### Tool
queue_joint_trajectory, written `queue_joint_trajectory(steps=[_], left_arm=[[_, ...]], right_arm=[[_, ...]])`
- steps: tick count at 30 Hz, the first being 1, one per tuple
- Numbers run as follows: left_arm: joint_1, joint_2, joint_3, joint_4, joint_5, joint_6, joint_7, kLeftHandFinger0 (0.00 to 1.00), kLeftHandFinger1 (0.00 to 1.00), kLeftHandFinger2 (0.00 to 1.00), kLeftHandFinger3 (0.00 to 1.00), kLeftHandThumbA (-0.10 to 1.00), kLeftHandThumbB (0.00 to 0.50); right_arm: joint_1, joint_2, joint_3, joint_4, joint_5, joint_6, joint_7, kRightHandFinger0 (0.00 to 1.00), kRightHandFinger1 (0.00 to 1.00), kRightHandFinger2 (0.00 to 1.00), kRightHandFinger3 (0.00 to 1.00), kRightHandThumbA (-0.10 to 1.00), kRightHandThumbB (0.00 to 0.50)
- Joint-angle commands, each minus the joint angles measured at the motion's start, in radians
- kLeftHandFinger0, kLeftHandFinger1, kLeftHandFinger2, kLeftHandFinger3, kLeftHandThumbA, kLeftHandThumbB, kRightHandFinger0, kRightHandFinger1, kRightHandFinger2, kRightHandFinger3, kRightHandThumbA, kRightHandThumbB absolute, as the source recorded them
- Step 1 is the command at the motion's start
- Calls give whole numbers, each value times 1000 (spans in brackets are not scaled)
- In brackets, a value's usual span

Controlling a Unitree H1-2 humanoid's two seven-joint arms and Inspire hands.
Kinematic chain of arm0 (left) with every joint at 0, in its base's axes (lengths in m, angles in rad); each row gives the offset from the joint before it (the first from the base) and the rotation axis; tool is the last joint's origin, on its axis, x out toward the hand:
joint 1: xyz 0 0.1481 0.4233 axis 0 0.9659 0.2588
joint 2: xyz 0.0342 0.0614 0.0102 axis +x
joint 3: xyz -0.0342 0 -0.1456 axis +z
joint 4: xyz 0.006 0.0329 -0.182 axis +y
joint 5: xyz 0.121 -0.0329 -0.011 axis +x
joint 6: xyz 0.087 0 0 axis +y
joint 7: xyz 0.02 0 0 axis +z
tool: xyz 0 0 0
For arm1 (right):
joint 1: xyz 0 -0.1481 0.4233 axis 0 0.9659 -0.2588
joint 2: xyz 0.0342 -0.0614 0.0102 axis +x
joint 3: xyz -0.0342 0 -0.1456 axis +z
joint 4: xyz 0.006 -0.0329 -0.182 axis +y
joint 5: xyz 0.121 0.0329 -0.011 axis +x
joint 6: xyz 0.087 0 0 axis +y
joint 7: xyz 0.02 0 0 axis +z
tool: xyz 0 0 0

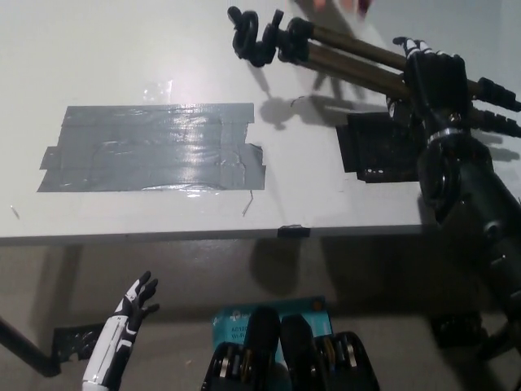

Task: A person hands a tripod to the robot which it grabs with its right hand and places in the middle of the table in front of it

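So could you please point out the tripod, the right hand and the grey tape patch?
tripod (342, 61), head view, on its legs
right hand (433, 77), head view, its middle
tape patch (151, 147), head view, its centre
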Motion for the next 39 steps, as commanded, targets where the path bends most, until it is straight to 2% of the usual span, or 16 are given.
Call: queue_joint_trajectory(steps=[1,5,8,10,12,13,14,15,16,22,23,28,31,32,34,39], left_arm=[[-29,17,-1,-21,-1,-25,-21,915,1000,1000,1000,1000,288],[-36,16,-1,-21,-5,-25,-24,908,1000,1000,1000,1000,284],[-41,16,0,-22,-7,-20,-28,903,1000,1000,1000,1000,288],[-44,14,-1,-19,-3,-21,-27,904,1000,1000,1000,1000,290],[-47,13,-1,-13,-5,-27,-28,905,1000,1000,1000,1000,291],[-48,14,-1,-11,-6,-27,-29,905,1000,1000,1000,1000,292],[-49,14,0,-11,-6,-28,-29,904,1000,1000,1000,1000,293],[-51,13,0,-9,-6,-28,-29,902,1000,1000,1000,1000,293],[-51,13,1,-9,-4,-29,-29,900,1000,1000,1000,1000,292],[-51,12,0,-3,-7,-30,-33,898,1000,1000,1000,1000,288],[-52,12,-1,-3,-6,-32,-32,889,1000,1000,1000,1000,281],[-56,14,-1,-5,-6,-27,-35,884,1000,1000,1000,1000,284],[-58,13,0,-9,-1,-20,-31,880,1000,1000,1000,1000,287],[-58,12,-1,-10,-1,-20,-31,879,1000,1000,1000,1000,287],[-59,12,-1,-10,0,-21,-30,879,1000,1000,1000,1000,287],[-68,13,1,-7,-11,-20,-35,880,1000,1000,1000,1000,285]], right_arm=[[-69,-51,22,-28,-23,-164,-251,0,356,804,781,-100,258],[-53,-46,43,23,-20,-186,-257,0,373,815,787,-100,215],[-49,-43,80,82,-33,-211,-290,0,330,767,708,-100,236],[-46,-42,97,109,-32,-223,-280,0,340,771,714,-100,225],[-42,-38,117,130,-32,-206,-232,9,421,857,805,-100,217],[-42,-36,128,142,-29,-202,-212,4,428,831,799,-100,217],[-38,-33,116,135,12,-188,-93,331,759,1000,1000,198,241],[-36,-36,101,114,65,-177,64,798,1000,1000,1000,382,266],[-33,-46,94,87,97,-175,174,1000,1000,1000,1000,459,306],[-34,-85,72,-9,177,-98,482,1000,1000,1000,1000,692,444],[-38,-101,61,-50,212,-75,566,1000,1000,1000,1000,721,495],[-27,-173,32,-291,350,11,810,1000,1000,1000,1000,711,500],[-32,-233,12,-459,525,45,990,1000,1000,1000,1000,716,500],[-40,-256,11,-513,578,70,1047,1000,1000,1000,1000,770,500],[-53,-282,-17,-589,716,119,1137,1000,1000,1000,1000,655,500],[-87,-363,-119,-799,1035,209,1260,1000,1000,1000,1000,607,500]])
